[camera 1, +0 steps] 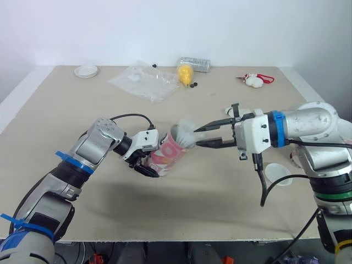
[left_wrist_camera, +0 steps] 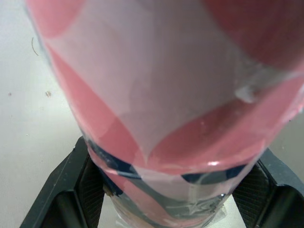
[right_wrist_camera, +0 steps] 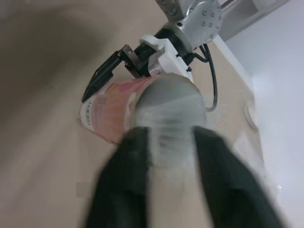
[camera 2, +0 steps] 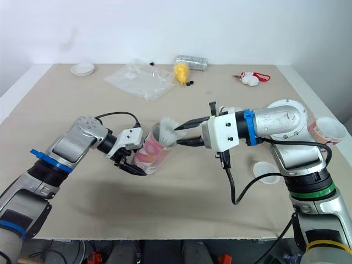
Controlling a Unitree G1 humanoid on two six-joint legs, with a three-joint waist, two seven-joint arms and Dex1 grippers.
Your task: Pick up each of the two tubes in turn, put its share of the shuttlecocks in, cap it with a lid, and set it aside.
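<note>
While feeding the white feather shuttlecock (camera 1: 186, 133) into the pink-and-white cardboard tube (camera 1: 168, 155), bring it in along the tube's own axis, not across the rim. Hold the tube as it is: lifted off the beige surface (camera 1: 209, 203), tilted, clamped at its lower part between the closed jaws of the left gripper (camera 1: 149, 160), with the mouth turned to the right gripper (camera 1: 199, 137). Pinch the shuttlecock with narrow jaws, just at the tube's mouth. Push slowly, because probably bent feathers will catch on the rim. Release only once well inside the tube. Leave for later the flat white round lid (camera 1: 278, 174), well apart from the tube on its mouth side.
</note>
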